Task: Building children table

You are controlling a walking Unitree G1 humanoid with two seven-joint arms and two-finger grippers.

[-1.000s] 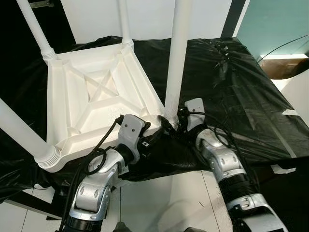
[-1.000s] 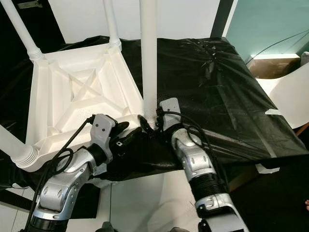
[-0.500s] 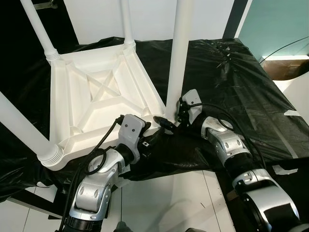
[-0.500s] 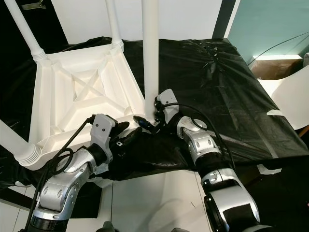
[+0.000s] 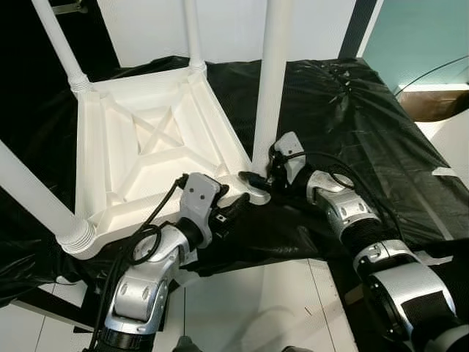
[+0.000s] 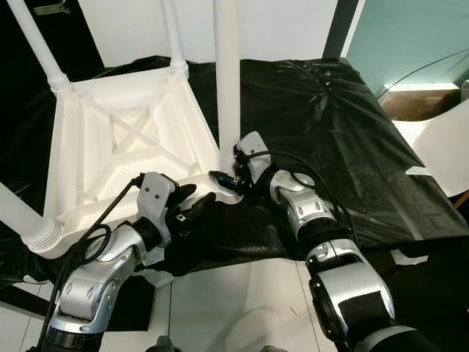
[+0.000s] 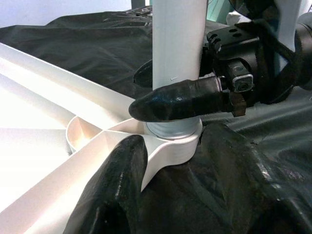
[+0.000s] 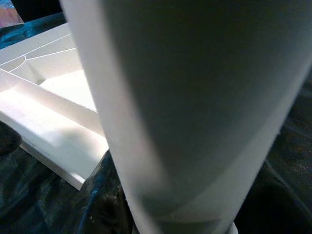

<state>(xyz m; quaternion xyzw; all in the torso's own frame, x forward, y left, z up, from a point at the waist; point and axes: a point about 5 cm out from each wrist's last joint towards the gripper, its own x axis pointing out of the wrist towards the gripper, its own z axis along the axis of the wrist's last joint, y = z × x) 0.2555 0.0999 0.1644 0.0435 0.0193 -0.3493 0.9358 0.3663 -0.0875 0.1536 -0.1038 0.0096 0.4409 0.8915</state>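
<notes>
A white plastic children's table (image 5: 146, 139) lies upside down on a black sheet, its legs pointing up. The near-right leg (image 5: 271, 81) stands in the corner socket closest to me. My right gripper (image 5: 256, 174) is shut on the base of that leg: one black finger (image 7: 180, 100) crosses in front of it and the other sits behind. The right wrist view has the leg (image 8: 185, 107) very close up. My left gripper (image 5: 229, 209) is open by the table's near rim just left of that corner, with one finger (image 7: 114, 185) over the white rim.
Three more legs stand at the far-left (image 5: 62, 48), far (image 5: 192, 33) and near-left (image 5: 37, 198) corners. Crinkled black sheet (image 5: 352, 110) covers the surface to the right. White floor (image 5: 249, 308) lies below its near edge. A brown box (image 5: 440, 103) and a white panel (image 6: 440, 139) are at far right.
My right forearm has swung out to the right and its wrist has turned around the leg's base, staying closed on it. The left gripper has kept its place by the rim.
</notes>
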